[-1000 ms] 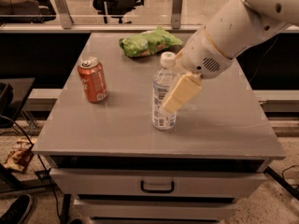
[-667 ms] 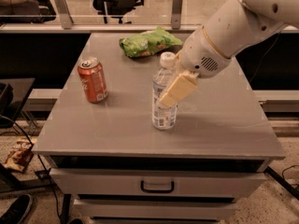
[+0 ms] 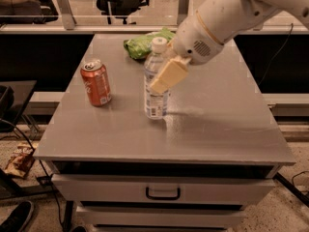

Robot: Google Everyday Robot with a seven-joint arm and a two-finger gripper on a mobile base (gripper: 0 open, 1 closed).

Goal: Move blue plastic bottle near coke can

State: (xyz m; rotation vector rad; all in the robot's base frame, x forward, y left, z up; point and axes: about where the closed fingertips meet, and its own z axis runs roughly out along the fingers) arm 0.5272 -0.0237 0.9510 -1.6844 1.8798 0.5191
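Starting at the left, your coke can (image 3: pixel 96 83) stands upright near the left edge of the tabletop (image 3: pixel 217 124), about midway between the front and back edges, and it sits where it was a second ago. A green crumpled bag (image 3: pixel 140 45) lies by the back edge and plays no part here. Next comes the blue plastic bottle (image 3: pixel 155 88), upright with its white cap on. It now stands left of its earlier spot and a little further from the front edge, so the gap to the can is clearly smaller, though the two are not yet side by side. You cannot tell whether its base is resting on the surface or held just above it. The gripper (image 3: pixel 163 76) reaches in from the back right corner and is clamped around the bottle's upper body, with one pale finger (image 3: pixel 169 74) lying across the front. Judging from this, your carry is under way and going the right direction. More leftward travel is needed before you let go, and you should watch that the bottle does not bump the can.
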